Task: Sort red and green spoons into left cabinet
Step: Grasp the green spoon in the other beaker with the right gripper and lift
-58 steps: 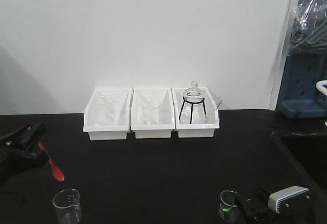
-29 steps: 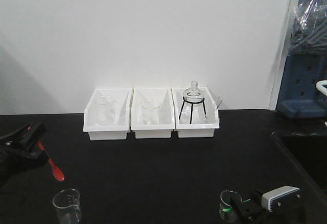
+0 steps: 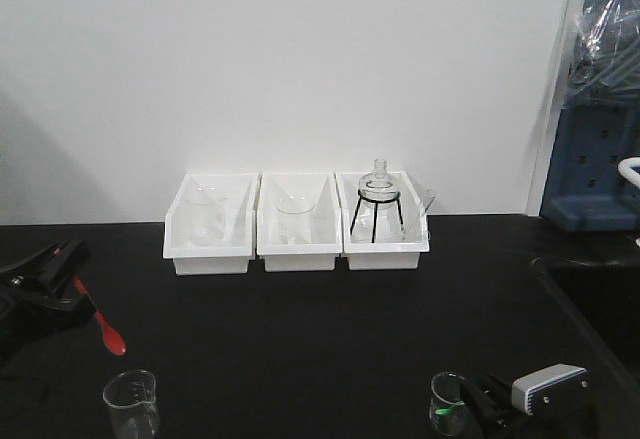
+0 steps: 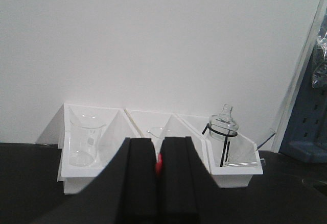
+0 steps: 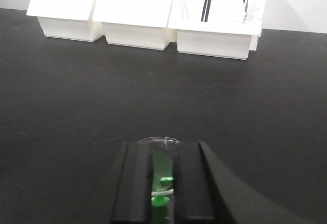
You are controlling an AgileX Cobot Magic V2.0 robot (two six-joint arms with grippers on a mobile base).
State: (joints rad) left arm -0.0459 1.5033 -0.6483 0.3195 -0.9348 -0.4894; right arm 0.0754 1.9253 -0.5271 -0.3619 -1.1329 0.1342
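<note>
Two spoons: one per arm, neither in the cabinet yet; cabinet not in any view.
Left gripper (image 3: pixel 62 281): clamped on the red spoon (image 3: pixel 105 326), held above the black bench, bowl hanging down-right. Left wrist view shows a red sliver pinched between the pads.
Left beaker (image 3: pixel 131 402): empty, just below the red bowl.
White bins (image 3: pixel 296 221): three at the back wall, glassware inside, untouched.
Right beaker (image 3: pixel 447 402): green spoon (image 3: pixel 445 412) stands in it.
Right gripper (image 3: pixel 482 399): jaws narrow around the green handle; pads look on it, so likely gripped.
Step tip: lift straight up so the beaker doesn't tip or drag.
Change: right gripper barely moved at the beaker, but its jaws closed further; left arm unchanged.
</note>
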